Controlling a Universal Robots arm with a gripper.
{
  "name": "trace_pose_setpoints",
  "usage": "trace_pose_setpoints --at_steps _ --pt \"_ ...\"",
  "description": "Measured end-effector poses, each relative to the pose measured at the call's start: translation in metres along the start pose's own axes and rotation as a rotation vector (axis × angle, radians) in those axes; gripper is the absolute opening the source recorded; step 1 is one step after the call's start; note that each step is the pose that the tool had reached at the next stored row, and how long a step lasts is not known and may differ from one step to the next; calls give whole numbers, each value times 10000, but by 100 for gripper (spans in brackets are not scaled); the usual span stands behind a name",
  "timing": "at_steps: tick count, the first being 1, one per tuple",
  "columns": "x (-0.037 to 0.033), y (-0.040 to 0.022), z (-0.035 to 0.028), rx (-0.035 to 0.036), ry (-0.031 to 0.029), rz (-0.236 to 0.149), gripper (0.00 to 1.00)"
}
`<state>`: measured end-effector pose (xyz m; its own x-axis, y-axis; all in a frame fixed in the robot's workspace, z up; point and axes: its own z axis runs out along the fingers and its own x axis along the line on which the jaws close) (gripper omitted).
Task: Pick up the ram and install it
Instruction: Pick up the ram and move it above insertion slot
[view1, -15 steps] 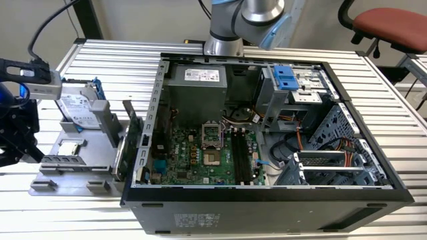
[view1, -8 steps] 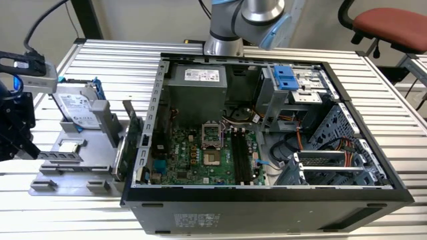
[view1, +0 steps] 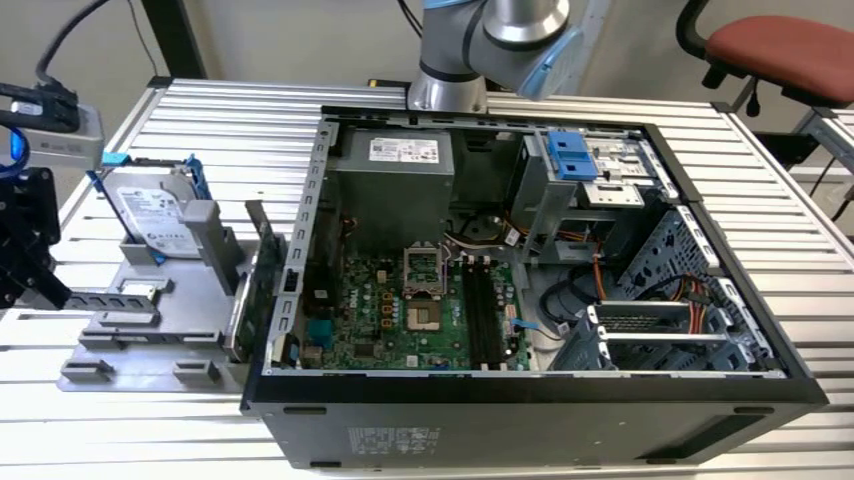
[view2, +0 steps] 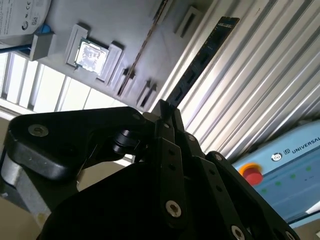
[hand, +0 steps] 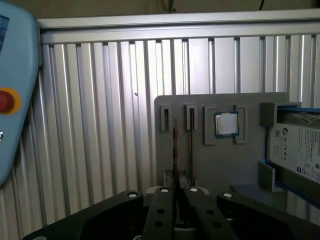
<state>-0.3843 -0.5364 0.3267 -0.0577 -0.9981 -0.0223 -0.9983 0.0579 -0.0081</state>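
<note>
**Ribbed aluminium bench (view1: 200, 110), grey tray (view1: 147, 352): ram (view2: 202, 60) nipped in the gripper (view2: 165, 107)**

Open computer case (view1: 534, 400) stands just beside the tray, on the exterior view's right of it. Hard drive (view1: 147, 210) stands upright on the tray's far part in the exterior view. Processor chip (hand: 226, 123) lies in a pocket of the tray, between the drive and two narrow slots (hand: 165, 118). Light-blue pendant (hand: 15, 75) with a red button lies off the tray, on the bench.

Gripper hangs over the tray end away from the case. Fingers (view2: 167, 150) are almost together, with only a sliver between the tips, and the ram is pinched in that sliver. Stick juts out past the fingertips, away from the black gripper body.

Second wrist view: the ram's flat face shows, dark, with a row of black chips along it. First wrist view: thin strips seen edge-on run from the fingertips toward the tray slots. Cannot tell which of them is the held stick.

Long axis runs parallel with the bench ribs, in line with the tray's slots. Its lower edge is clear of the tray.
</note>
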Motion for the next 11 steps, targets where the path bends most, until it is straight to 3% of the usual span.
trace_pose_setpoints --at_steps 11 --pt "-3 3 -135 4 2 0 0"
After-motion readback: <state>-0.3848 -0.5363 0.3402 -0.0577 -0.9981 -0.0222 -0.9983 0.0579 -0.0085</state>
